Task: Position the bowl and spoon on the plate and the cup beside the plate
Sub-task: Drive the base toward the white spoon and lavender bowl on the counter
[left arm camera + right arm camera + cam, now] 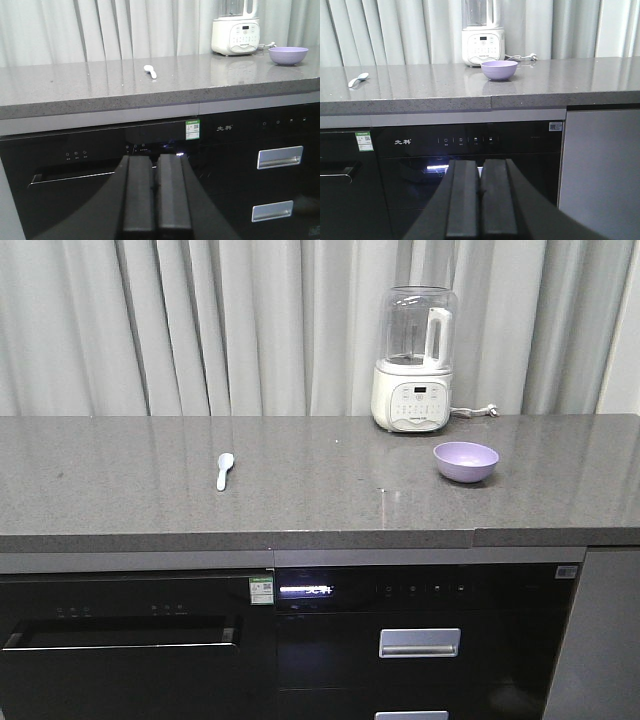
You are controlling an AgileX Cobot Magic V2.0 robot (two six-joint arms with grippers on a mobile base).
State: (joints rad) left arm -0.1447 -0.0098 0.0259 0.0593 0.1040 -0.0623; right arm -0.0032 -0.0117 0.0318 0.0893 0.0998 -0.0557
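Note:
A lavender bowl (466, 461) sits upright on the right of the grey counter (300, 490), just in front of a blender; both wrist views show the bowl (288, 55) (499, 70) too. A pale blue spoon (225, 470) lies on the counter's left half, visible also as the spoon (150, 71) (358, 79) from the wrists. The plate and the cup are out of view. My left gripper (155, 159) and right gripper (479, 162) are held above counter height in front of the dark appliance fronts, both shut with nothing between the fingers.
A white blender (414, 360) with a clear jug stands at the back right by the curtain, its cord (478, 411) trailing right. Under the counter are a black dishwasher (130, 640) and drawers with metal handles (419, 642).

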